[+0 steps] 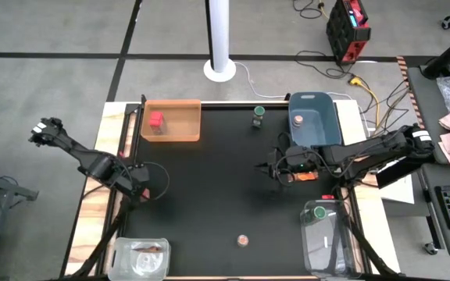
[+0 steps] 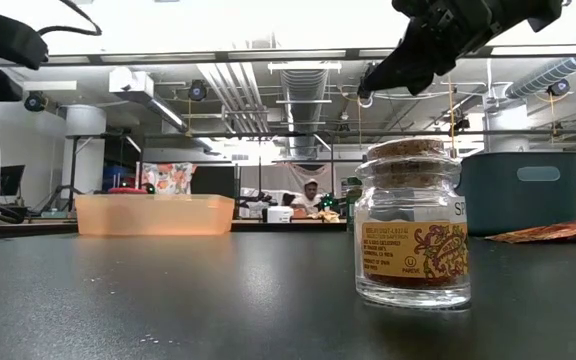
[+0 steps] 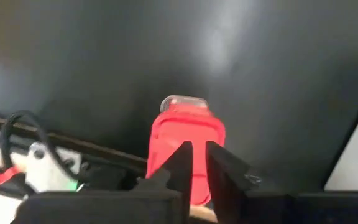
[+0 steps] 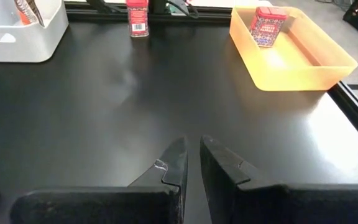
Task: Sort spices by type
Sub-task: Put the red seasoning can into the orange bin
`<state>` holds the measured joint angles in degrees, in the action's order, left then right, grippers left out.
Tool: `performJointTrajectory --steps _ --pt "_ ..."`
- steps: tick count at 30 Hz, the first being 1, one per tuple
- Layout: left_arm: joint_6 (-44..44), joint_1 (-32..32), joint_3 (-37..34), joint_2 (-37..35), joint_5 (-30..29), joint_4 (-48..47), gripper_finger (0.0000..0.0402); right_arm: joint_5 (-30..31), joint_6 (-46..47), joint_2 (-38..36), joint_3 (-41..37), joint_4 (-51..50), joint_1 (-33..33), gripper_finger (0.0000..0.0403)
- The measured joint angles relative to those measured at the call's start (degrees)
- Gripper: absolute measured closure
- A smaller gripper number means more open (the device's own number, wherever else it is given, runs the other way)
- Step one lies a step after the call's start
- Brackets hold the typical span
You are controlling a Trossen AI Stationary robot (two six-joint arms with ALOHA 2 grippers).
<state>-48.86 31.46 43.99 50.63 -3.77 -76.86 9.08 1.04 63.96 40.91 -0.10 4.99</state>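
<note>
Black fingers pinched almost together, gripping nothing: hanging as the left tool [image 3: 197,148] close against the red box [image 3: 188,118] at the left edge of the bench [image 1: 209,179]. Whether touching the box or only hovering at it, not telling from these views.

Standing upright just inside the left rail, that box, with a loose cable [image 3: 14,134] looping right beside it. Waiting at the far left, the orange tray [image 1: 174,133], already holding the matching second red box [image 1: 156,119].

Judging the risks from here:
- Coming down with so narrow a gap, probably striking the top of the box instead of straddling it.
- Tipping it over, or nudging it across the rail and off the bench, given so little margin on that side.
- Widening late or off-centre, likely catching only a corner and letting the box twist out on the lift.
- Snagging the cable while closing or pulling away.

Idling over the bare middle-right of the bench, the right tool [image 4: 191,158], likewise narrowed and carrying nothing, with an orange packet [image 2: 548,232] lying near it. Sitting alone at the near edge, a tan-capped jar [image 2: 413,225], well apart from both arms.
</note>
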Motion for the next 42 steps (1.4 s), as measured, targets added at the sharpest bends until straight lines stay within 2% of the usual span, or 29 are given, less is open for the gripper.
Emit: performJointTrajectory --steps 3,12,16,21,29,42 --pt "0.0 0.0 0.3 -0.1 0.0 0.4 0.0331 0.0 0.0 0.0 0.0 0.4 0.0 0.0369" --pt "-0.1 0.2 1.2 -0.2 0.2 0.8 0.0174 -0.1 0.0 0.0 0.0 0.4 0.0 0.0369" --pt "-2.0 0.2 1.6 0.0 0.3 1.0 0.0136 -0.1 0.3 0.0 0.0 0.4 0.0 0.0369" --pt "-5.1 0.2 1.6 3.3 0.3 1.1 0.0132 -0.2 0.3 0.0 -0.3 0.4 0.0 0.0369" --pt "-4.6 0.2 1.5 10.6 0.4 1.1 0.0135 -0.3 -0.2 0.0 -0.4 0.4 0.0 0.0369" --pt "-3.5 0.2 1.5 17.5 1.2 1.3 0.0135 -0.5 0.0 0.0 -0.5 -0.1 0.0 0.0369"
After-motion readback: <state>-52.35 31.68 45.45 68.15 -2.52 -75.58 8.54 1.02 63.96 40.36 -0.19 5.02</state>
